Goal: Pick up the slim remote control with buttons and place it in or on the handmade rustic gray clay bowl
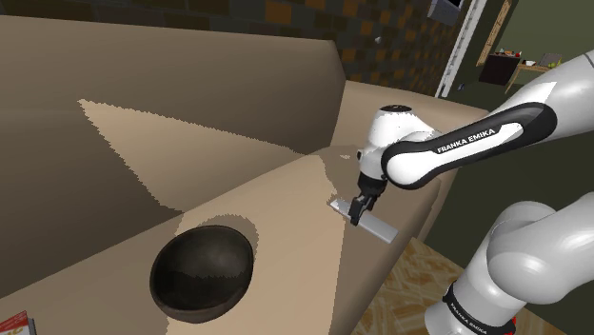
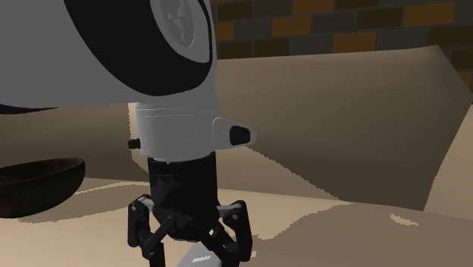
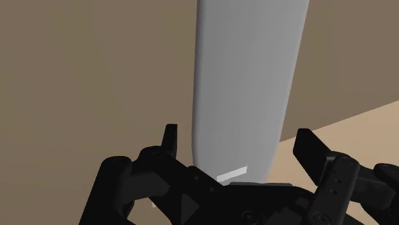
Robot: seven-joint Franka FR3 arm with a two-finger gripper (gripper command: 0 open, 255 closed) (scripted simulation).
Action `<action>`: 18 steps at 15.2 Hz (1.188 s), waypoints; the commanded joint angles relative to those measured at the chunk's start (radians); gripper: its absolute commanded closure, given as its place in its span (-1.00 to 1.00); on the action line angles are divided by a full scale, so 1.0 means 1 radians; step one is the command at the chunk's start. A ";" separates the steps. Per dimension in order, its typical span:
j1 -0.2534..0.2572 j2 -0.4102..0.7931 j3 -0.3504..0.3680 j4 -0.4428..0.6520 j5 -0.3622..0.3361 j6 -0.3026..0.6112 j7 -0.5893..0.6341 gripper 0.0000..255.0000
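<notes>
My pincer (image 3: 240,144) is wide open, pointing down, one finger (image 3: 169,137) on each side of the remote control (image 3: 246,83); neither touches it, so nothing is gripped. The remote is a slim, plain pale grey slab lying flat on the tan sofa seat (image 1: 286,200), close to the seat's front edge and near the sofa's end, just short of the drop to the floor (image 1: 409,285). No buttons are drawn.

Handling guess: light, rigid, smooth and probably a bit slippery. It is thin, so my fingers must go low. Take it across the narrow width near mid-length so it doesn't tip. I look to be over one end part in the shoulder view, and an off-centre hold may droop.

Next along the seat, well apart from the remote, is the dark bowl (image 1: 202,271). It sits upright, wide-mouthed and empty-looking. Nothing lies between the two, so the path is open. Lift before travelling to clear the rim.

Further back are the sofa backrest (image 1: 143,76) and then a brick wall (image 1: 286,19). Neither is in the way.
</notes>
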State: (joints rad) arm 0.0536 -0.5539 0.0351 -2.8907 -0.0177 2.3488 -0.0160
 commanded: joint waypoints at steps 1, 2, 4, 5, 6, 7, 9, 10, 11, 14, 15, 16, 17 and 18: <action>-0.001 0.013 0.000 -0.006 -0.001 0.019 0.000 -1.00; -0.001 0.013 0.000 -0.006 -0.001 0.019 0.000 -1.00; -0.001 0.013 0.000 -0.006 -0.001 0.019 0.000 -1.00; -0.001 0.013 0.000 -0.006 -0.001 0.019 0.000 -1.00; -0.001 0.013 0.000 -0.006 -0.001 0.019 0.000 -1.00; -0.001 0.013 0.000 -0.006 -0.001 0.019 0.000 -1.00; -0.001 0.013 0.000 -0.006 -0.001 0.020 0.000 1.00; -0.001 0.013 0.000 -0.006 -0.001 0.020 0.000 1.00; -0.001 0.013 0.000 -0.006 -0.001 0.020 0.000 1.00; -0.001 0.013 0.000 -0.006 -0.001 0.020 0.000 1.00; -0.001 0.013 0.000 -0.006 -0.001 0.020 0.000 1.00; -0.001 0.013 0.000 -0.006 -0.001 0.020 0.000 1.00; -0.001 0.013 0.000 -0.006 -0.001 0.019 0.000 1.00; -0.001 -0.001 -0.001 0.001 0.000 0.000 -0.001 1.00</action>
State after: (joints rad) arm 0.0520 -0.5463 0.0338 -2.8929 -0.0190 2.3594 -0.0176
